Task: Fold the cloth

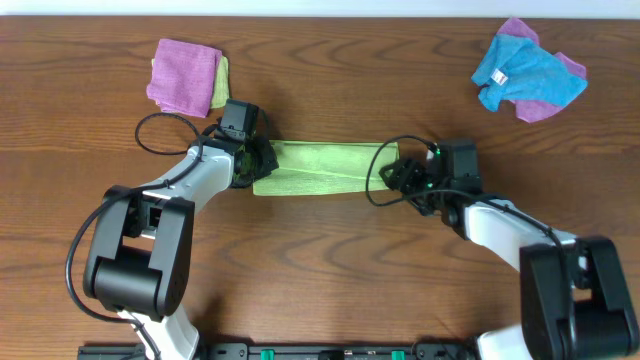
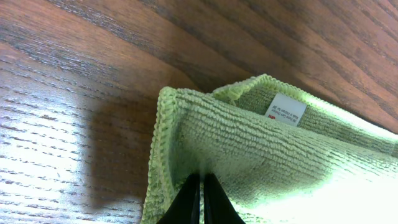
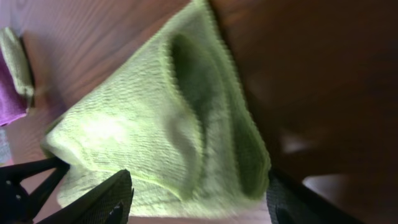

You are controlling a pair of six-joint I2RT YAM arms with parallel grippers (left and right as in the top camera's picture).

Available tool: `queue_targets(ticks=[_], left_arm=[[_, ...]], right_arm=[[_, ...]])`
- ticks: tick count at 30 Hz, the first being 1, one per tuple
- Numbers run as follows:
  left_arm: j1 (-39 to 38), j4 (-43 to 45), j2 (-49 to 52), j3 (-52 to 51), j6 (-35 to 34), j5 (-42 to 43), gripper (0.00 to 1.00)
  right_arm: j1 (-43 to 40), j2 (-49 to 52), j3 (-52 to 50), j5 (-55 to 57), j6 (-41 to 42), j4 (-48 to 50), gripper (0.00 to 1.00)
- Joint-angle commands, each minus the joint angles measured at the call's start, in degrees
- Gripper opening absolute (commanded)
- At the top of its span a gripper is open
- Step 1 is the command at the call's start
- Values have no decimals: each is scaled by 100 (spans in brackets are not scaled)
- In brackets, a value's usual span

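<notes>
A light green cloth (image 1: pixel 320 168) lies folded into a long strip at the table's middle. My left gripper (image 1: pixel 250 160) is shut on its left end; the left wrist view shows the closed fingertips (image 2: pixel 203 186) pinching the cloth (image 2: pixel 261 155) below its white label (image 2: pixel 285 110). My right gripper (image 1: pixel 392 174) is at the cloth's right end. In the right wrist view its fingers (image 3: pixel 199 199) are spread wide open on either side of the cloth's folded end (image 3: pixel 168 124), not clamping it.
A folded purple cloth on a yellow-green one (image 1: pixel 186 76) lies at the back left, also seen in the right wrist view (image 3: pixel 12 81). A heap of blue and purple cloths (image 1: pixel 528 72) lies at the back right. Bare wood surrounds the strip.
</notes>
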Motion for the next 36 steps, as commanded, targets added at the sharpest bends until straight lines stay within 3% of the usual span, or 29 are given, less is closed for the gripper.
queue_targets(ticks=[1, 4, 10, 11, 15, 24, 36], left_arm=[[-26, -39, 118, 79, 42, 83, 6], [-26, -61, 118, 79, 42, 109, 6], [-26, -149, 118, 79, 42, 162, 6], [-26, -153, 118, 79, 44, 208, 6], [-26, -173, 116, 79, 42, 304, 6], [-26, -229, 116, 83, 42, 411, 6], [-26, -229, 116, 83, 39, 411, 6]], right_arm=[[208, 511, -81, 179, 170, 157, 68], [306, 704, -81, 313, 164, 560, 57], [323, 713, -79, 584, -400, 1220, 5], [323, 688, -76, 581, -400, 1335, 1], [345, 474, -61, 433, -660, 1770, 1], [614, -442, -33, 389, -1019, 1786, 1], [1561, -522, 251, 616, -1174, 1786, 1]])
